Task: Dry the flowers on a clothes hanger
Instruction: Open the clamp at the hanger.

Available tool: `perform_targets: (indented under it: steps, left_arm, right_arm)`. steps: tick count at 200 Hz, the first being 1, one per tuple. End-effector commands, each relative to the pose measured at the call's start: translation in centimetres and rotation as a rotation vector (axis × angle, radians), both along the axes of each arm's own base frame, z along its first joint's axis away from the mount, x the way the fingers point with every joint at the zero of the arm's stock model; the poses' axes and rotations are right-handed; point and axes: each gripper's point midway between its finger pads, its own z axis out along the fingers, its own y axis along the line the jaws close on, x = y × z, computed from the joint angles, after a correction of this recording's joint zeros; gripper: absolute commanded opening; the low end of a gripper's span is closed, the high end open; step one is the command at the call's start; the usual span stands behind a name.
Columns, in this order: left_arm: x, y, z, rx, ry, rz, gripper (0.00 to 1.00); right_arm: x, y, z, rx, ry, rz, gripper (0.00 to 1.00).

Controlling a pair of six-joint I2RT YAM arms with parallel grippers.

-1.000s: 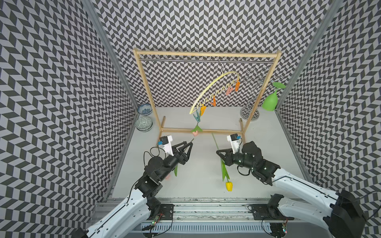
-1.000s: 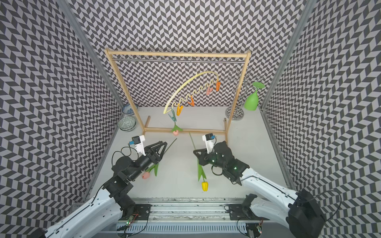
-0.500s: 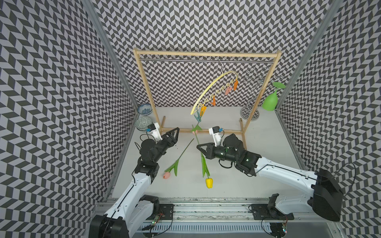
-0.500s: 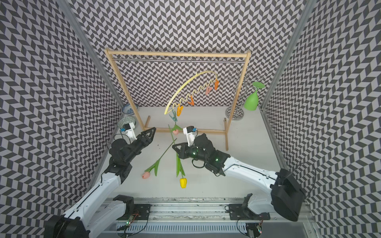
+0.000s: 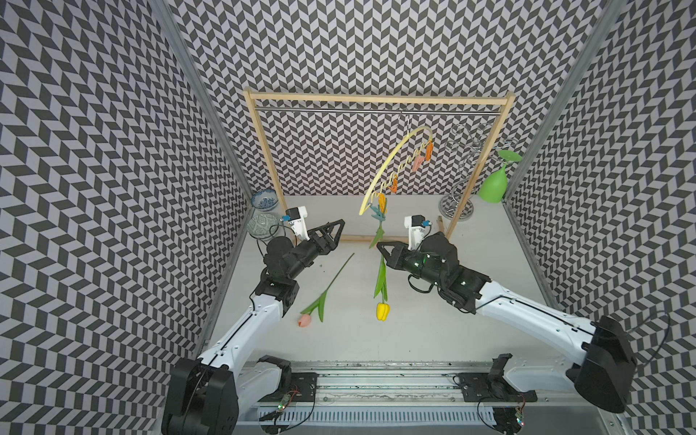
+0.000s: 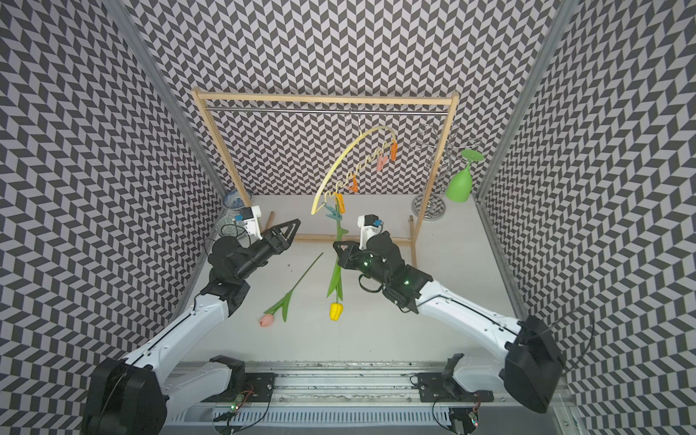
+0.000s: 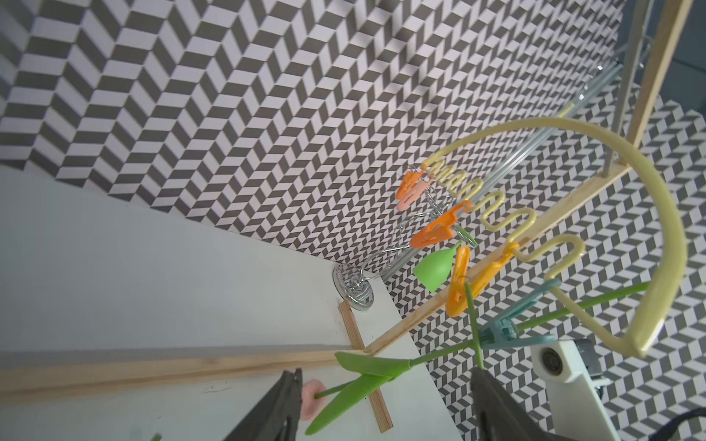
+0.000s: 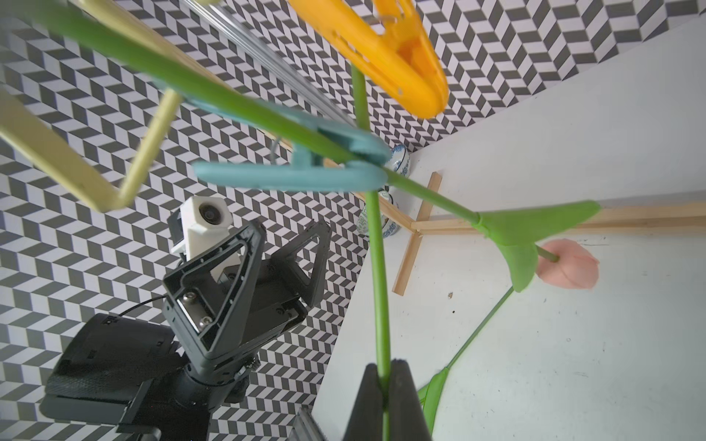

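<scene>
1. Both arms have stretched from the front rail (image 5: 376,367) toward 12 o'clock; left gripper (image 5: 339,231) has spread its jaws, empty.
2. Clamped on the yellow tulip's (image 5: 383,312) stem, right gripper (image 5: 381,249) sits at 6 o'clock of the hanger's (image 5: 391,162) low end.
3. Pegged pink tulip (image 8: 569,267) hangs there; loose pink tulip (image 5: 306,320) lies on the white table (image 5: 470,339), 9 o'clock of the yellow head, between chevron walls (image 5: 113,188).
</scene>
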Motion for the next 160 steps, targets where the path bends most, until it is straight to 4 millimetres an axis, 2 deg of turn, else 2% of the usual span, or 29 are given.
perform_targets:
  steps: [1,64,126,160]
  left_arm:
    - [-0.9,-2.4,4.3,0.045,-0.2,-0.067,0.74]
    - [-0.6,-8.7,5.9,0.145,-0.353,-0.246,0.72]
    - [-1.0,-13.3,6.5,0.213,-0.511,-0.346,0.71]
    - [1.0,-15.1,6.0,0.258,-0.506,-0.364,0.71]
  right_arm:
    - [0.5,-2.3,1.2,0.0,-0.046,-0.053,0.0]
    - [0.7,-6.7,0.5,-0.032,-0.054,-0.122,0.0]
    - [1.6,-7.7,0.1,-0.074,-0.079,-0.13,0.0]
    - [2.1,-8.2,-0.2,-0.09,-0.086,-0.145,0.0]
